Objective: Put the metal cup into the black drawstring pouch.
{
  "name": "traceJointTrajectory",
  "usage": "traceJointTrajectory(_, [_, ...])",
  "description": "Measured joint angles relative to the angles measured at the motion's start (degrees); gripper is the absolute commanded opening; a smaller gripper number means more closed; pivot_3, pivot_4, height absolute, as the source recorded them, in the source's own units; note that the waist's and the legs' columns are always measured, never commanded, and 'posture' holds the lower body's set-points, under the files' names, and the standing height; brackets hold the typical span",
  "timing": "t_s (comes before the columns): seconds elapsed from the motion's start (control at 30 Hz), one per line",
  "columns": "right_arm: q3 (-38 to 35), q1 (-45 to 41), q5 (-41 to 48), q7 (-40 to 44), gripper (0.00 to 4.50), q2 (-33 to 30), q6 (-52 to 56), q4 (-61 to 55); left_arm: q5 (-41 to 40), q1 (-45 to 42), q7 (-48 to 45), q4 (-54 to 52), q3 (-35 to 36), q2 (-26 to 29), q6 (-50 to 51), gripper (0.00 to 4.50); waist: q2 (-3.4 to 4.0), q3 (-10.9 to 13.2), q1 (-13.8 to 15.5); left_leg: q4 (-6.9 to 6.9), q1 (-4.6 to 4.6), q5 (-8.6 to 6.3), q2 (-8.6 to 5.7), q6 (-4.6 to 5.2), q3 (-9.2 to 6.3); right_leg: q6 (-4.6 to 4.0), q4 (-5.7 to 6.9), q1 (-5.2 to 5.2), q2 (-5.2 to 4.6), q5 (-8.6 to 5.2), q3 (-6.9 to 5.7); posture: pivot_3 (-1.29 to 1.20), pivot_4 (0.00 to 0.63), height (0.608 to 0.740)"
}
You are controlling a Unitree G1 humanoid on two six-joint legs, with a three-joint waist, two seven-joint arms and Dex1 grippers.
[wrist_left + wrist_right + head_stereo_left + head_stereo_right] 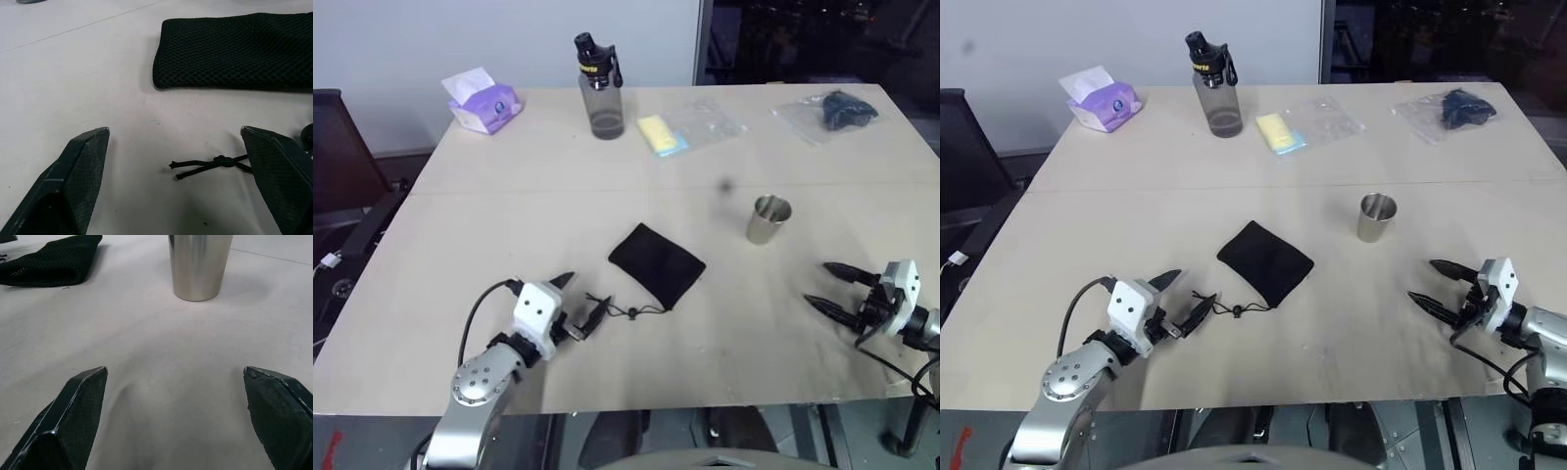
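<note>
Both grippers are resting low over the pale tabletop (460,245) with jaws spread wide and empty: the left gripper (578,305) by the cords of the flat, soft black fabric drawstring pouch (656,264), the right gripper (830,288) near the small shiny steel cup (769,219). The cup is standing upright, apart from the pouch; it is probably light, rigid and slippery, so gripping across its tapered wall seems best, while the limp pouch needs holding open.

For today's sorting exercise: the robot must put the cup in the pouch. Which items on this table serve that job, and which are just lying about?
For the job:
metal cup
black drawstring pouch

Lying about:
water bottle
tissue pack
yellow sponge
bagged dark item
</note>
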Motion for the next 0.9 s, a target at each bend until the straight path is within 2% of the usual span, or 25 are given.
traceJointTrajectory(0.27, [0.12,-2.20,-0.93,0.11,4.50,0.32,-2.25,2.31,-1.97,-2.46,-0.52,0.11,0.16,-1.11,-0.22,4.44,0.00,0.00,-0.05,0.01,0.01,0.00,0.00,0.00,0.01,-0.14,0.02,0.00,0.01,0.09,0.01,0.00,0.150,0.740])
traceJointTrajectory(0.63, [0.11,-1.63,-0.91,-0.13,4.50,0.35,-2.84,2.45,-3.43,-2.48,-1.79,0.08,1.46,-0.27,0.06,4.44,0.00,0.00,-0.05,0.01,0.01,0.00,0.00,0.01,0.03,-0.13,0.02,-0.01,0.01,0.08,0.01,0.00,0.150,0.740])
traceJointTrajectory(0.9, [0.11,-0.12,-0.67,-0.35,4.50,1.40,-2.75,0.97,-3.28,-1.64,-1.51,-1.40,-0.43,-0.32,0.98,4.44,0.00,0.00,-0.10,0.01,0.01,0.00,0.01,0.00,0.06,-0.13,0.02,-0.01,0.02,0.09,0.05,0.00,0.150,0.740])
